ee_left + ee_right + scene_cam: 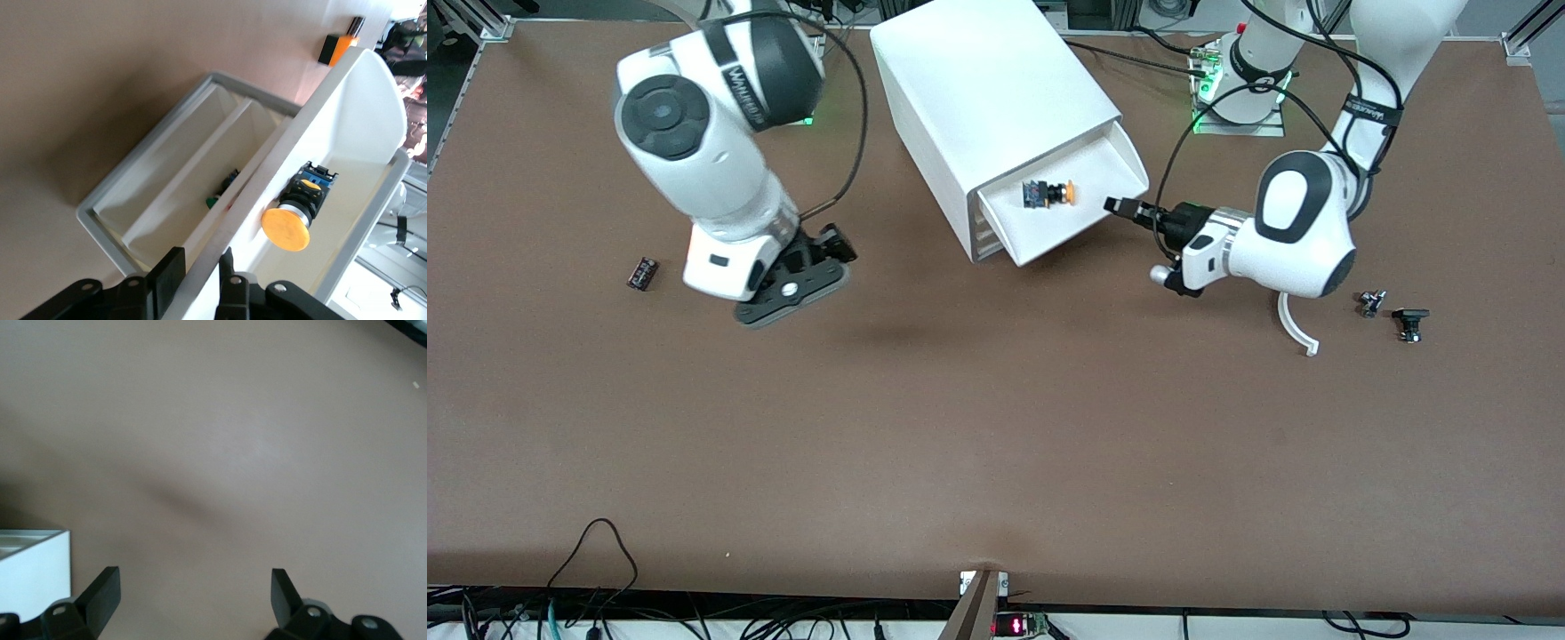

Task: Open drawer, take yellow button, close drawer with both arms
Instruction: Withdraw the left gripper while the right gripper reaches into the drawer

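The white cabinet stands in the middle of the table, toward the robots' bases. Its top drawer is pulled out. The button lies on its side in that drawer, its orange cap toward the drawer's front. My left gripper is shut on the drawer's front wall, one finger outside it and one inside; the left gripper shows this close up. My right gripper hangs open over bare table beside the cabinet, at the right arm's end. Nothing sits between the right gripper's fingers.
A small dark part lies on the table near the right arm's hand. Two small black parts and a white curved piece lie at the left arm's end. The lower drawers sit inside the cabinet. A cabinet corner shows beside the right gripper.
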You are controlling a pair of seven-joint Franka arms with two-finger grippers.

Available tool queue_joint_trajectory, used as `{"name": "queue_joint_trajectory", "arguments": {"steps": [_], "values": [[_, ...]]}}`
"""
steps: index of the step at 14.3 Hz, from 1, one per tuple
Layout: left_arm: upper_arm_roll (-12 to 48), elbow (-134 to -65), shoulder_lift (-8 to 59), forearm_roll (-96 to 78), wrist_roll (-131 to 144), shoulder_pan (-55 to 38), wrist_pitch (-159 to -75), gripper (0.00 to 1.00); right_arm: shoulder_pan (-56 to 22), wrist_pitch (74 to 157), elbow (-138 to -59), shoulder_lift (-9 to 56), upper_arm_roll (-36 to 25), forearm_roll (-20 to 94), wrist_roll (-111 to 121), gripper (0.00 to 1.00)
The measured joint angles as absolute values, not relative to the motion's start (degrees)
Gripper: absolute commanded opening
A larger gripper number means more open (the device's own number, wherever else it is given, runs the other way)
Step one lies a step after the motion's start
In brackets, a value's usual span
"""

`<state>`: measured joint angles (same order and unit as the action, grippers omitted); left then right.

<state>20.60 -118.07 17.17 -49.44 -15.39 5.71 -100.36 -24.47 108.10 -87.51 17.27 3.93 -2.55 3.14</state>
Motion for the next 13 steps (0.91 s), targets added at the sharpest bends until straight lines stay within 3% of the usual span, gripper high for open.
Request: {"name": "queue_joint_trajectory", "arguments": {"steps": [1,2,7,13], "values": [[20.3,-117.2,17.2,-49.4,-15.3,5.8,-100.6,0.61,-26.3,108.5,-86.6,17.9,4.0,-2.6,4.8,1.00],[19.9,-116.5,17.2,-49.0,-15.2,5.8,-100.8,1.00,-28.5,108.7,-85.3,18.8,4.1,-2.6,7.6,1.00],[16.9,-112.6,15.4,-41.6,-14.6,7.5,-102.8,1.00,-39.9,108.8,-78.5,25.3,4.3,-4.5,17.8,1.00],[8.9,-103.9,2.9,-20.9,-14.1,9.8,-104.8,1.00,-46.2,108.8,-75.1,28.9,4.3,-7.0,29.0,1.00]]}}
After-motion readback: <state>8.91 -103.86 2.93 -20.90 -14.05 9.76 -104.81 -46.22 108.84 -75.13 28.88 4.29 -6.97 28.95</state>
